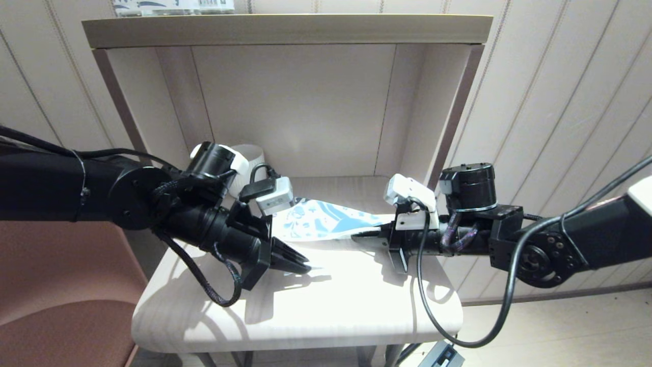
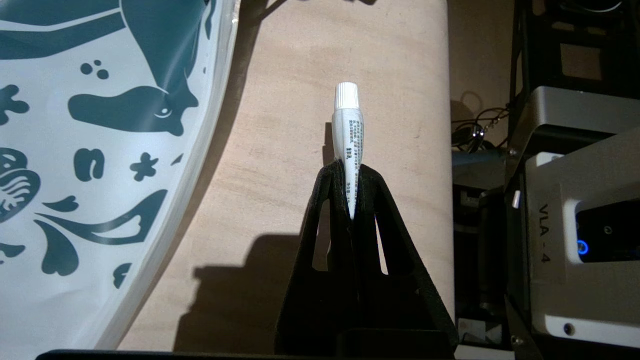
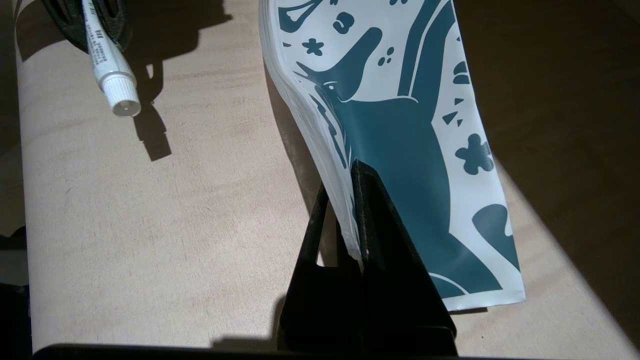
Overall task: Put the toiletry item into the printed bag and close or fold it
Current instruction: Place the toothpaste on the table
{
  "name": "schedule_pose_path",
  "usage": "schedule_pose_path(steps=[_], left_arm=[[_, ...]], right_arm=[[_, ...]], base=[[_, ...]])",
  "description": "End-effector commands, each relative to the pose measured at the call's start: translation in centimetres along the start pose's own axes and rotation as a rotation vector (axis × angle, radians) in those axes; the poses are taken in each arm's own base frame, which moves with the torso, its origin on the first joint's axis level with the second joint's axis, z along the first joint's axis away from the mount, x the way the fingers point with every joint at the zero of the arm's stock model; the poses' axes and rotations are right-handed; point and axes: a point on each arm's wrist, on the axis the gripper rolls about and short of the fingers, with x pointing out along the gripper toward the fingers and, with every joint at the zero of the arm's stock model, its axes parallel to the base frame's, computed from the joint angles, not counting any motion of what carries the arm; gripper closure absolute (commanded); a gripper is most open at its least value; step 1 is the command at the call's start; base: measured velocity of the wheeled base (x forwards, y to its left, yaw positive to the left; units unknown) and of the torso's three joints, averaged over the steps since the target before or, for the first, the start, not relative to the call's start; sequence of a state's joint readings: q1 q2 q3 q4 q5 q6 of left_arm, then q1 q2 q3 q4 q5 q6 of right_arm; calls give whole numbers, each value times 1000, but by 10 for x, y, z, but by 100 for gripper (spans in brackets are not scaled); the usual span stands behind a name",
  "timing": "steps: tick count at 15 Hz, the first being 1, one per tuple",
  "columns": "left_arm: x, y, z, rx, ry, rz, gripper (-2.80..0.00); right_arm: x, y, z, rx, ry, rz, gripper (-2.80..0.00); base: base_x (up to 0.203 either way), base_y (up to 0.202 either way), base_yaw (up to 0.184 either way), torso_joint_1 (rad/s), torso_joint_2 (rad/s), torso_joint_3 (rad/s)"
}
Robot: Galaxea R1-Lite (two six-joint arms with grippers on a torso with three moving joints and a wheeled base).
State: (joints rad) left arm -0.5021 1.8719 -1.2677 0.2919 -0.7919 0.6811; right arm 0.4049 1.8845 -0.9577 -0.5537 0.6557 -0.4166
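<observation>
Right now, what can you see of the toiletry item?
The toiletry item is a small white tube with a ribbed screw cap and fine print along its body. The left gripper is shut on its flat tail end, cap pointing outward. It hangs clear above the wooden shelf board, beside the printed bag, not touching it.

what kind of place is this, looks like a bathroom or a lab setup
Probably a mock hotel or home room set up for robot trials: a pale wooden shelf unit against striped panelled walls, a white mug in its niche, a reddish upholstered seat beside it, and grey equipment boxes nearby.
</observation>
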Motion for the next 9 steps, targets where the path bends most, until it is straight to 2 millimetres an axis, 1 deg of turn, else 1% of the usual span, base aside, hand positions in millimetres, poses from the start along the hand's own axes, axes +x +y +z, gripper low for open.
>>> schedule_pose_path(steps=[1,4,6,7,9], left_arm=[[8,10,-2,-7,6,-3,0],[14,25,-4,-13,17,21,0],[15,30,-5,-17,17,30,0],[14,31,-5,-17,16,33,0],[7,34,-3,-11,4,55,0]], right_arm=[[0,2,1,-6,-5,5,0],[0,3,1,-6,-3,11,0],[0,4,0,-5,-1,13,0],[1,5,-1,-4,0,15,0],[1,5,0,-5,-1,15,0]], base=[[0,0,0,0,0,0],[0,0,0,0,0,0],[0,0,0,0,0,0],[0,0,0,0,0,0],[0,0,0,0,0,0]])
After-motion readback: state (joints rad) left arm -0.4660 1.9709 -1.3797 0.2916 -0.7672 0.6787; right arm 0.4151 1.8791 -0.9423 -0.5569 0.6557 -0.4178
